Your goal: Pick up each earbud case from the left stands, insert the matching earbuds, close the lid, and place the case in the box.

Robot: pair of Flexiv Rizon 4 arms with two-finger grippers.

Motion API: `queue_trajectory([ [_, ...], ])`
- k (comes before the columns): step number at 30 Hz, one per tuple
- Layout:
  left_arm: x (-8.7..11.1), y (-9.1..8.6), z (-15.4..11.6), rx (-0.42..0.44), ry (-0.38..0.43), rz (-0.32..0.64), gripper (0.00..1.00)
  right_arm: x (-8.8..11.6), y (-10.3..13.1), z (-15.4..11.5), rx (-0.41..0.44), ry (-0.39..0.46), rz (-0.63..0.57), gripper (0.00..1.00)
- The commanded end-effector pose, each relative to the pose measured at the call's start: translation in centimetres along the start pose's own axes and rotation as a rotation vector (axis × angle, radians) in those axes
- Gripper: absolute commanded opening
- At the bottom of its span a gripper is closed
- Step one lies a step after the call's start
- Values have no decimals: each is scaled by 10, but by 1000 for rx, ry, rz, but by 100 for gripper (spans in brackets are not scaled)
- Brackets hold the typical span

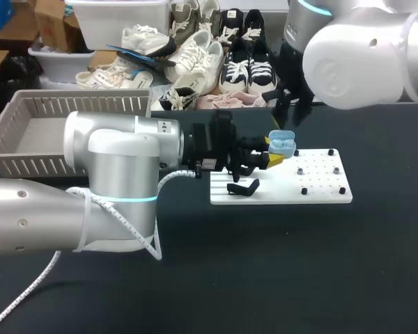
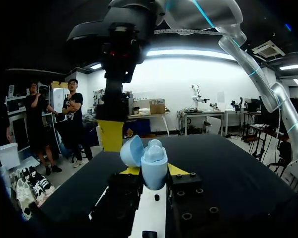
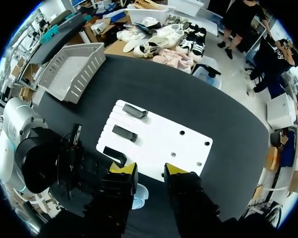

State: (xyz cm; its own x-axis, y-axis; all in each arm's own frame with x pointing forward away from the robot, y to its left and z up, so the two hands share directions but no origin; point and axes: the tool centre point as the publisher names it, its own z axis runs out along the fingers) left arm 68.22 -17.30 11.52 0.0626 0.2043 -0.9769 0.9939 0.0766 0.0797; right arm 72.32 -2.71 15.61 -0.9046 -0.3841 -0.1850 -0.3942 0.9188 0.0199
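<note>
Right fingers (image 3: 123,169) apart over white board (image 3: 159,144), blue earbud case (image 3: 139,191) beneath

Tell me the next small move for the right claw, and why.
Probably ease the right claw against the lid to swing it shut. The left claw grips the case with its lid open, and the right claw is open, empty, with one fingertip close by that lid. Whether the buds are seated I cannot tell; check first.
</note>
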Motion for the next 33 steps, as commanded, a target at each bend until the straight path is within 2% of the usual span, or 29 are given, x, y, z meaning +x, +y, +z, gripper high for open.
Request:
queue_trajectory([
  [1,0,0,0,-2,-2,1,0,8,2,-3,2,-6,3,31],
  [19,0,0,0,-2,-2,1,0,28,12,-13,-2,-30,22,31],
  [29,0,0,0,-2,-2,1,0,30,1,-38,-20,-121,139,33],
  [33,-1,10,-24,-38,-15,32,0,33,2,-43,-38,-143,182,33],
])
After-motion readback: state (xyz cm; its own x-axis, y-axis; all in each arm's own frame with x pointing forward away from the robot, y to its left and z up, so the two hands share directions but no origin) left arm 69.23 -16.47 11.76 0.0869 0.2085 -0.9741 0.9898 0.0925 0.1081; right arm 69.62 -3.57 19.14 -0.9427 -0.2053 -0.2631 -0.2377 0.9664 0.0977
